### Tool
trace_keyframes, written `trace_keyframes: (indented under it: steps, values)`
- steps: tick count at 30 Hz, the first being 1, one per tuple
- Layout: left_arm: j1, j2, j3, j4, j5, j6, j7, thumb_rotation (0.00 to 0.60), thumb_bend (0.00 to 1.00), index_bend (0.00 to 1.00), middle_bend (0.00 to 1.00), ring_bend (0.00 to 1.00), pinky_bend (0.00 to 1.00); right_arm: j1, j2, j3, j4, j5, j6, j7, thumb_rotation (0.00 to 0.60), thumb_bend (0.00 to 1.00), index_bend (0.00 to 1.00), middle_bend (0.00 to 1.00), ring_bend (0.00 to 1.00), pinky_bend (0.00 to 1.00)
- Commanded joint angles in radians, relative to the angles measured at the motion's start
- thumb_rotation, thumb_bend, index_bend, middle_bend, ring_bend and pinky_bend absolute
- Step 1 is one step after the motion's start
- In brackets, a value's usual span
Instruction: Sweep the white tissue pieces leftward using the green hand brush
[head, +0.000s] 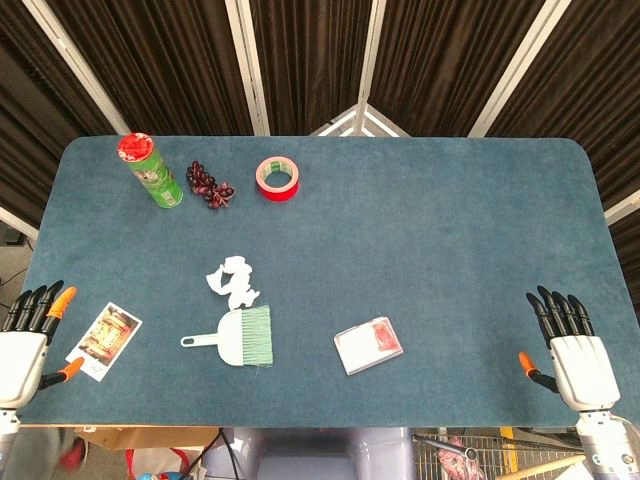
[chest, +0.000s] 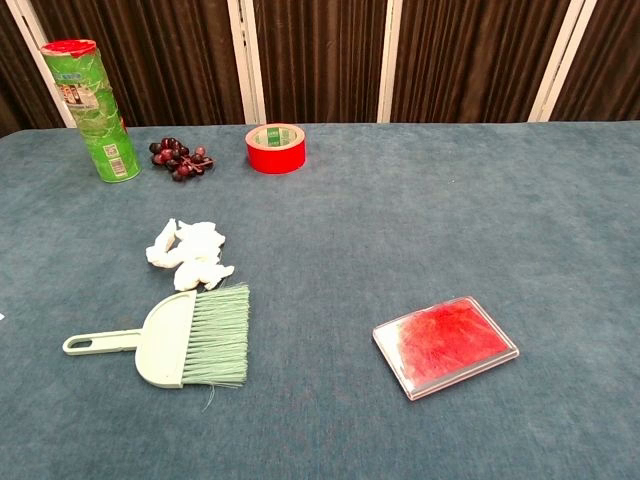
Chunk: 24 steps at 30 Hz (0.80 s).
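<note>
The green hand brush lies flat on the blue table, handle pointing left and bristles to the right. White tissue pieces sit in a small clump just behind it, almost touching the bristles. My left hand hovers above the table's near left edge, fingers stretched out and holding nothing. At the near right edge my right hand hovers the same way, empty. Both hands are far from the brush; neither shows in the chest view.
At the back left stand a green canister, dark grapes and a red tape roll. A clear box with red contents lies right of the brush. A photo card sits beside my left hand.
</note>
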Motion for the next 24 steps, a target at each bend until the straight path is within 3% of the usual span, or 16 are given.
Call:
trace_keyframes:
  steps: [1,11,14,16,19,21,24]
  values:
    - [0.0,0.0,0.0,0.0,-0.001,-0.001,0.0,0.6,0.05,0.0,0.0,0.0,0.03,0.0,0.0,0.0,0.0,-0.001,0.0,0.001,0.6,0.32,0.0,0.0,0.0,0.0]
    - [-0.003,0.004,0.005,-0.011,-0.006,-0.017,0.013,0.6,0.05,0.0,0.01,0.01,0.06,0.0,0.0,-0.002,-0.004,-0.003,-0.001,-0.002,0.6,0.32,0.0,0.0,0.0,0.0]
    - [-0.015,0.004,-0.005,-0.032,-0.011,-0.029,0.052,0.6,0.05,0.0,0.22,0.22,0.27,0.001,-0.003,-0.003,-0.005,-0.002,-0.006,-0.006,0.6,0.32,0.0,0.0,0.0,0.0]
    - [-0.024,0.003,-0.016,-0.046,-0.019,-0.037,0.088,0.6,0.05,0.04,0.49,0.51,0.56,0.002,-0.002,-0.003,-0.005,0.0,-0.008,-0.006,0.6,0.32,0.0,0.0,0.0,0.0]
    - [-0.056,-0.004,-0.04,-0.09,-0.048,-0.08,0.135,0.6,0.08,0.19,0.79,0.8,0.84,0.001,0.001,-0.002,-0.007,0.004,-0.008,0.002,0.6,0.32,0.0,0.0,0.0,0.0]
    - [-0.082,-0.007,-0.053,-0.137,-0.088,-0.132,0.165,0.6,0.11,0.31,0.94,0.94,0.95,0.001,0.002,-0.002,-0.008,0.003,-0.007,0.006,0.6,0.32,0.0,0.0,0.0,0.0]
    - [-0.122,-0.027,-0.064,-0.21,-0.161,-0.22,0.224,0.6,0.16,0.4,1.0,1.0,1.0,0.003,0.001,-0.003,-0.008,0.001,-0.01,0.007,0.6,0.32,0.0,0.0,0.0,0.0]
